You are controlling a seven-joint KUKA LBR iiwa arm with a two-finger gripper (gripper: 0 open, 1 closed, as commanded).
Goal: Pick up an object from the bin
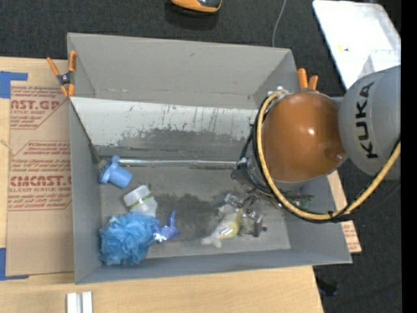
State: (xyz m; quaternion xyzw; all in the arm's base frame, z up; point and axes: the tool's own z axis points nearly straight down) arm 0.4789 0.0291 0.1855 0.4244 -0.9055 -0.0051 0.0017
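Broadly, the grey metal bin (182, 70) takes the arm in from the right, with its glossy orange dome cover (300, 135) hanging over the right end of the floor. A fluffy blue mesh pouf (127, 238) lies at front left. Below the dome, the dark gripper (251, 214) sits low near the floor; whether it is open or closed cannot be told. Just beside it, toward the front, lies a small pale yellow crumpled thing (225, 232).

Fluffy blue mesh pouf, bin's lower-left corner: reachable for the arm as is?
Likely yes: the fluffy blue mesh pouf lies uncovered, mostly bare floor between it and the gripper; corner walls may crowd the approach.
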